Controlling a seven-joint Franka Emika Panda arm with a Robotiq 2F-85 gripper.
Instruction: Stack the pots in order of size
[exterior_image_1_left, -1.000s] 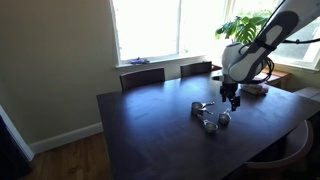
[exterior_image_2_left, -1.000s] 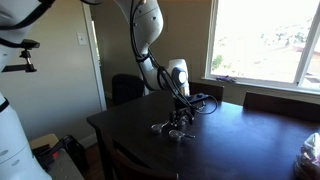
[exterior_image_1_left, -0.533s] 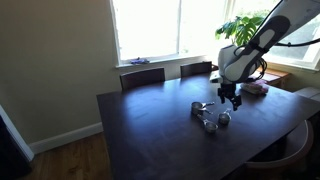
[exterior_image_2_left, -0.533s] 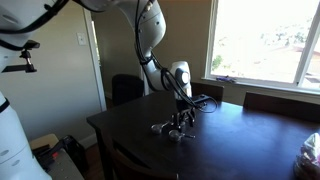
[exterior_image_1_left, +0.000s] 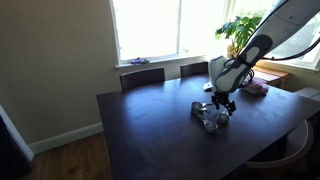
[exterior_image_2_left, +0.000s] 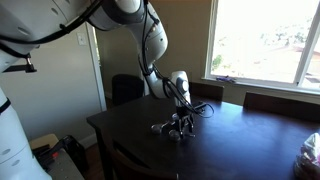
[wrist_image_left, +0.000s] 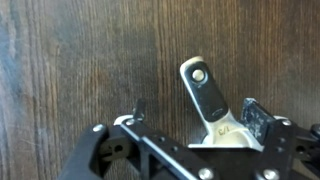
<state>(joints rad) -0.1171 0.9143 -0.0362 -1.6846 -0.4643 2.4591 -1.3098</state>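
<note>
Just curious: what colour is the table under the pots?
The table is dark brown wood grain, clearest in the wrist view.

Dark wood table (exterior_image_1_left: 150, 130) — two chairs (exterior_image_1_left: 142, 77) tucked at its far edge, leafy plant (exterior_image_1_left: 240, 28) by the bright window (exterior_image_1_left: 145, 28).

In an exterior view, the pots (exterior_image_1_left: 203, 112) sat clustered on the table (exterior_image_1_left: 150, 135), right of centre, under the hand (exterior_image_1_left: 222, 108). Chairs (exterior_image_1_left: 142, 78) stood behind the table.

Dark wooden table (exterior_image_1_left: 150, 125) and chairs (exterior_image_1_left: 142, 77) beneath bright windows (exterior_image_1_left: 145, 28), beige walls (exterior_image_1_left: 50, 60).
</note>
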